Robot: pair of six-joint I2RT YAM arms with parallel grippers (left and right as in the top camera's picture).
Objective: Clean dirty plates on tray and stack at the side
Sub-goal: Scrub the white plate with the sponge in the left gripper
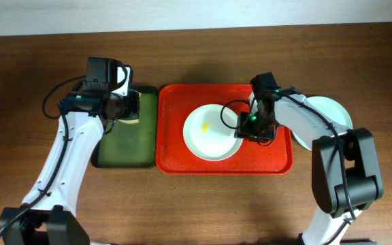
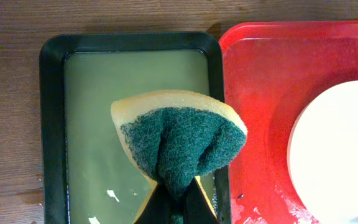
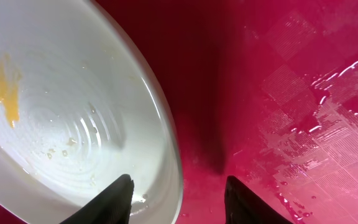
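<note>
**Overhead.** A large red rectangular plastic tray [image 1: 271, 160] lies in the middle of the brown wooden bench [image 1: 196, 204]. In it rests a round shallow white plate [image 1: 206, 139] with a small yellow smear [image 1: 205, 126]. The right end effector [image 1: 250, 129] stands at the plate's right rim, so the plate lies to its left, and the right arm is much the nearer. A second pale round plate [image 1: 335, 109] sits on the bench just right of the tray, partly under that arm. The left end effector [image 1: 129, 109] hangs over a narrower dark green tray [image 1: 114, 153] beside the red one.

**Left wrist.** The left end effector is clamped on a folded yellow sponge with a dark green scouring face [image 2: 179, 137], above cloudy liquid in the green tray.

**Right wrist.** The right end effector's fingers are apart, astride the white plate's rim. One is over the bowl, the other over the wet tray floor, and neither visibly touches. Closing here would likely pinch the rim, and the wet surfaces look slippery.
</note>
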